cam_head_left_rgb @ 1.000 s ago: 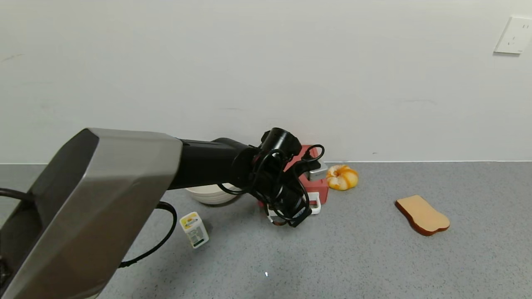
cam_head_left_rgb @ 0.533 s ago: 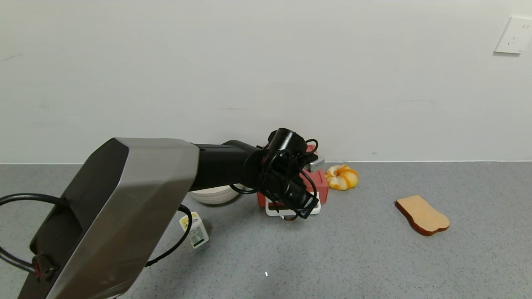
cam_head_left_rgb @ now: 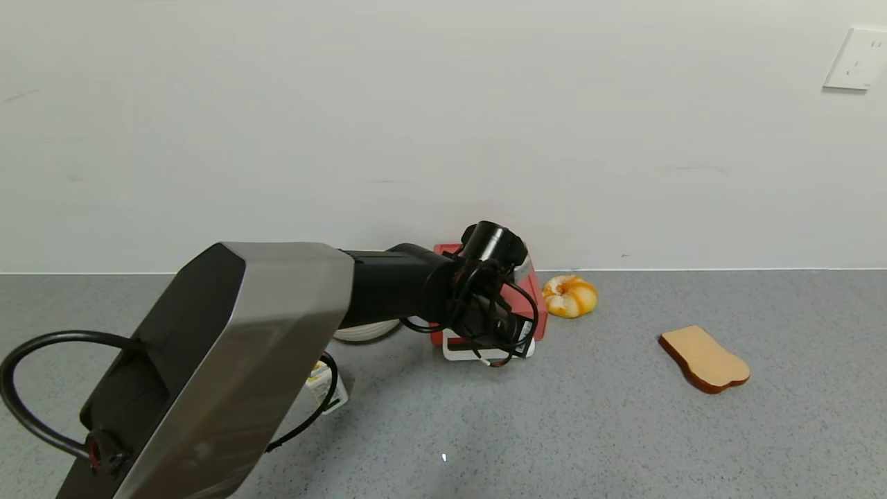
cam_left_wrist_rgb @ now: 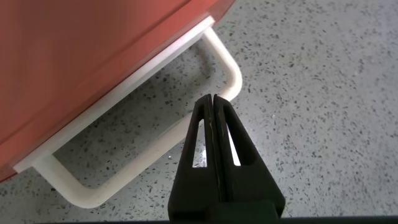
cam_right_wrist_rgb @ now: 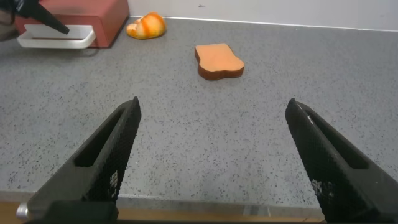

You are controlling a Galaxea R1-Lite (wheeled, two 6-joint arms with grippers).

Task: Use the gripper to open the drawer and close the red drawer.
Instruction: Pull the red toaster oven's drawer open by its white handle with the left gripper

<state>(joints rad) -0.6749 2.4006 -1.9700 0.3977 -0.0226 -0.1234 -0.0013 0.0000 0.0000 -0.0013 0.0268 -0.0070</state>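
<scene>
I find the left gripper (cam_left_wrist_rgb: 214, 102) clenched on nothing, its tips over the white handle (cam_left_wrist_rgb: 155, 134) of the red drawer (cam_head_left_rgb: 532, 294), which sits against the wall beside the bowl (cam_head_left_rgb: 364, 330). My concern: pressing on the thin loop off-centre could skew or push the light box. The right gripper (cam_right_wrist_rgb: 211, 149) waits spread apart, well away.

left tool (cam_head_left_rgb: 500, 355) before drawer (cam_head_left_rgb: 530, 305)

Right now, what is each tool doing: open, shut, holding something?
Left tool: shut, holding nothing, tip at the drawer's handle.
Right tool: open, empty.
</scene>
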